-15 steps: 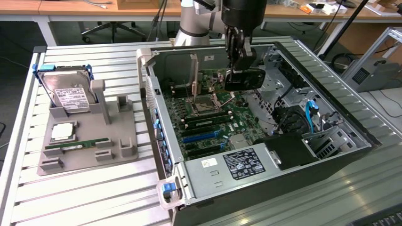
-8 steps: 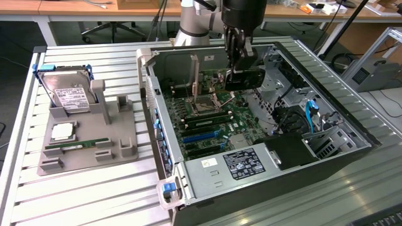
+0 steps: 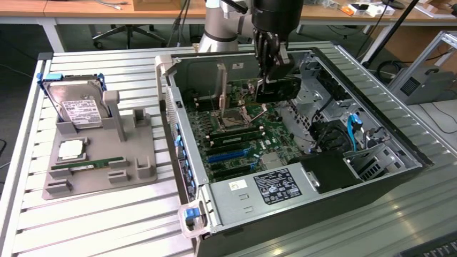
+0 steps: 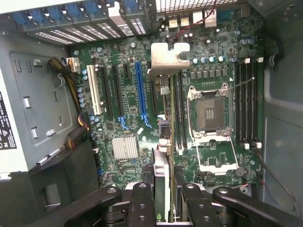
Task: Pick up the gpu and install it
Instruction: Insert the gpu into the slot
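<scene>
Now we see claw (image 3: 273, 72) at upper centre of exterior frame, inside open PC case (image 3: 400, 155), pinching gpu (image 3: 277, 90) edge-on above motherboard (image 3: 246, 136). Wrist cam: fingers (image 4: 142, 203) clamp card (image 4: 163, 142) either side, silver bracket (image 4: 169, 56) at far end, card hanging to right of blue slot (image 4: 140, 92). Hard drive (image 3: 77, 107) and mem stick (image 3: 89, 165) sit on grey holder (image 3: 136, 176), left of frame, on table (image 3: 93, 225).
</scene>
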{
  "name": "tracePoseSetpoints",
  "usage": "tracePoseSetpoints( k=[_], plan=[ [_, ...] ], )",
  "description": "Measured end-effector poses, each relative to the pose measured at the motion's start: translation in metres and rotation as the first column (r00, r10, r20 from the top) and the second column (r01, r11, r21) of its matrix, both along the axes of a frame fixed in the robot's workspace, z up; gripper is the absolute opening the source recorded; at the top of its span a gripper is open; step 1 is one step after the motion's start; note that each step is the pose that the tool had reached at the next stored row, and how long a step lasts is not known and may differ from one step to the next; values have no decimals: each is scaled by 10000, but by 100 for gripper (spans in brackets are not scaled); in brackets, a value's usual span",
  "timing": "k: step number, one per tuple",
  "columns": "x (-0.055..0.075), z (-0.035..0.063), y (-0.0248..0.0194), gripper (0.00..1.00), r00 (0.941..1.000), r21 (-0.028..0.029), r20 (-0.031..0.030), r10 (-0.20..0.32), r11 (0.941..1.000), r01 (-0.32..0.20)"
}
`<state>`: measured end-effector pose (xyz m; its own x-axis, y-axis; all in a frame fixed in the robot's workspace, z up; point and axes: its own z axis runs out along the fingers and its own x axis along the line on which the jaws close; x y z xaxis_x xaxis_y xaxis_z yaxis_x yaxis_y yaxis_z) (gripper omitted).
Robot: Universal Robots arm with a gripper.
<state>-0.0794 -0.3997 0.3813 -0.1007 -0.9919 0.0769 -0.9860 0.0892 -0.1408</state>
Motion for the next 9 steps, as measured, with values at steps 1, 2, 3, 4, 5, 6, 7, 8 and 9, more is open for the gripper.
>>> tracePoseSetpoints(
  k=[1,2,3,4,5,6,7,8,9],
  plan=[
    [0,0,0,27,10000,-1,0,0,10000,0],
    [0,-1,0,27,10000,2,-54,0,10000,0],
    [0,-5,-1,27,9996,1,-289,0,10000,0],
    [0,-7,0,27,9989,1,-468,0,10000,0],
    [0,-6,0,27,9987,-1,-504,0,10000,0],
    [0,-6,0,27,9987,-1,-505,0,10000,0],
    [0,-6,0,27,9987,0,-504,1,10000,-1],
    [1,-6,-2,27,9987,80,-505,7,10000,-3],
    [1,-7,-6,27,9987,359,-505,19,9994,-1]
  ],
)
